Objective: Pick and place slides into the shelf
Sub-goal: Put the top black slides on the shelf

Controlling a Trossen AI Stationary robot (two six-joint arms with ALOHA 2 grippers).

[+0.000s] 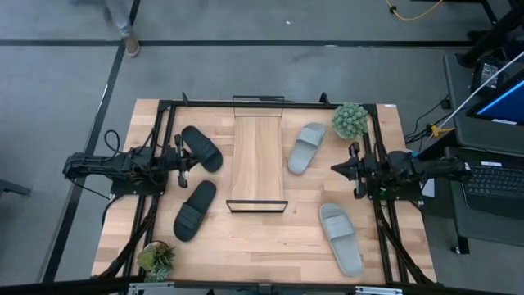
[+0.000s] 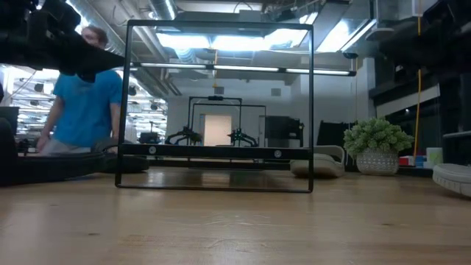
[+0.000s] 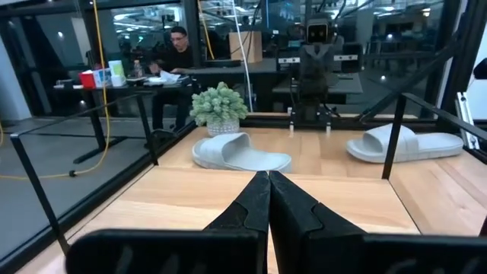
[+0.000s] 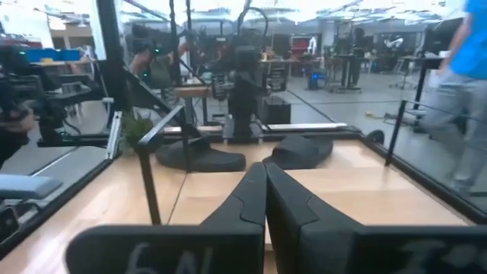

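Nothing is on the shelf (image 1: 257, 160) yet; it lies lengthwise in the middle of the surface (image 1: 270, 246), reaching from near the far edge to about halfway. All four slides rest on the surface beside it. One black slide (image 1: 201, 148) sits on the left side near the far edge, and the other black slide (image 1: 195, 210) lies nearer the front. A grey slide (image 1: 306, 148) lies just right of the shelf, next to a small potted plant (image 1: 350, 120), and a second grey slide (image 1: 341, 238) lies toward the front right corner.

The left end effector (image 1: 182, 161) hangs closed and empty between the two black slides. The right end effector (image 1: 338, 168) is also closed and empty, between the two grey ones.

The step in hand looks like the first pick. To do it well, an arm should open its fingers fully before going down, then close across the wide strap or over one side edge of the nearest slide, since the sole is flat and offers little else. Lifting clear of the thin wire frame (image 1: 256, 205) at the shelf's end matters, as does laying the slide in line with the narrow board.
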